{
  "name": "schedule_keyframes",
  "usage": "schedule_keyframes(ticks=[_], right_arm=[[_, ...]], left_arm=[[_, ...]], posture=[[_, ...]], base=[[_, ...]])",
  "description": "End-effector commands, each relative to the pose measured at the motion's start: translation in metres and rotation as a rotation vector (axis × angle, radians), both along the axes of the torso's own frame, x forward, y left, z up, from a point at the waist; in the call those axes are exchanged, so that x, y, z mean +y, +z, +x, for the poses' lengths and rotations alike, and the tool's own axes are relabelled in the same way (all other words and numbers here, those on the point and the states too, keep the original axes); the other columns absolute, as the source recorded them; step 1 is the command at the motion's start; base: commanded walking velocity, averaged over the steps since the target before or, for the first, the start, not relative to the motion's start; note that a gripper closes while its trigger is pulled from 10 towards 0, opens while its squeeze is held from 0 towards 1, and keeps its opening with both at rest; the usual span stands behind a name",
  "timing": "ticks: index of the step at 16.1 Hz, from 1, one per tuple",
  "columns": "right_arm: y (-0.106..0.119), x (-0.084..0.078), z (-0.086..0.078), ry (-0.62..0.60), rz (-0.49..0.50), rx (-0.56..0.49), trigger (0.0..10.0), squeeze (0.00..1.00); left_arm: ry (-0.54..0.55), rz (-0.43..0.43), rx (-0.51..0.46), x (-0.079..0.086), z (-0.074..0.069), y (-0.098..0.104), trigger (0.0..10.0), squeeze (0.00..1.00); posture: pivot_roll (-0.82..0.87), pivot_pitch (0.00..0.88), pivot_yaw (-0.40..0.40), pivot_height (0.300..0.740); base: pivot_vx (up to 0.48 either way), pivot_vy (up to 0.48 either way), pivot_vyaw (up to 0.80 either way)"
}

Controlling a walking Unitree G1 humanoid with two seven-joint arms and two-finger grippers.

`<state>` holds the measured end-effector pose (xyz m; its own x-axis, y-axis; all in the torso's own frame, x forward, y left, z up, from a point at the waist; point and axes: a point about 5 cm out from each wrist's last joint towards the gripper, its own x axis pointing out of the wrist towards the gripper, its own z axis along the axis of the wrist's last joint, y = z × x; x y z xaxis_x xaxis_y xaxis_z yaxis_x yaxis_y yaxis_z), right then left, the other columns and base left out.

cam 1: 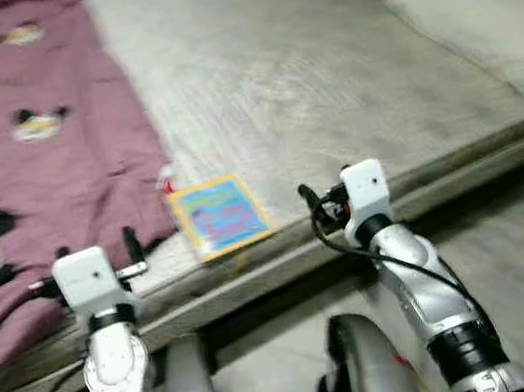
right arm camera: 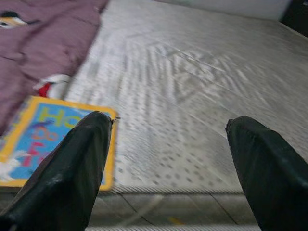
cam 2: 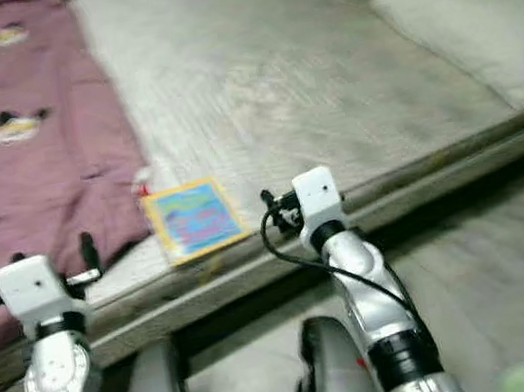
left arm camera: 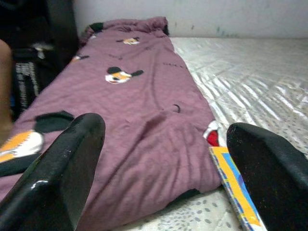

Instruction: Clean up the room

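Left wrist view: the left gripper (left arm camera: 163,168) is spread wide, nothing held, purple blanket (left arm camera: 120,125) ahead. Same for the right gripper (right arm camera: 168,168), with a book (right arm camera: 43,139) lying on the mattress (right arm camera: 192,86) just beyond

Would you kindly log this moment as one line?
left gripper: open, near blanket | right gripper: open, beside book | book: on mattress edge

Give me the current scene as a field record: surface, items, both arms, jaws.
surface: bare grey mattress, near edge facing the robot
blanket: maroon cartoon-print blanket on the mattress's left part
book: yellow-bordered picture book flat near the mattress edge, beside the blanket's hem
pillow: white pillow at the far right
left gripper: raised at the mattress edge, facing the blanket, jaws open, empty
right gripper: raised at the edge, just right of the book, jaws open, empty
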<state>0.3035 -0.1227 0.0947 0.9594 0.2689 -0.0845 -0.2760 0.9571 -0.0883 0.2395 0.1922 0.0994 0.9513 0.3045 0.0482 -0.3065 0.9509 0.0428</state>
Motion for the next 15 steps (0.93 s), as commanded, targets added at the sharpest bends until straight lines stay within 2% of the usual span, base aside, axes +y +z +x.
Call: schedule_keyframes(ticks=[1,6,15], right_arm=[[0.0018,-0.0007,0.0011,0.007,-0.008,-0.006,10.0,0.00],[0.0013,-0.0034,0.0026,-0.007,-0.009,-0.002,10.0,0.00],[0.0022,-0.0040,0.0049,0.001,-0.034,-0.015,10.0,0.00]], left_arm=[[0.011,-0.010,0.003,0.0003,0.0001,0.0006,10.0,0.00],[0.011,-0.024,-0.013,0.0001,0.0005,0.0028,10.0,0.00],[0.002,-0.033,-0.015,-0.0011,0.0028,0.0036,10.0,0.00]], posture=[[-0.01,0.114,-0.062,0.588],[-0.01,0.119,-0.060,0.588],[-0.01,0.115,-0.059,0.588]], base=[[0.000,0.000,0.00],[0.000,0.000,0.00],[0.268,0.000,0.00]])
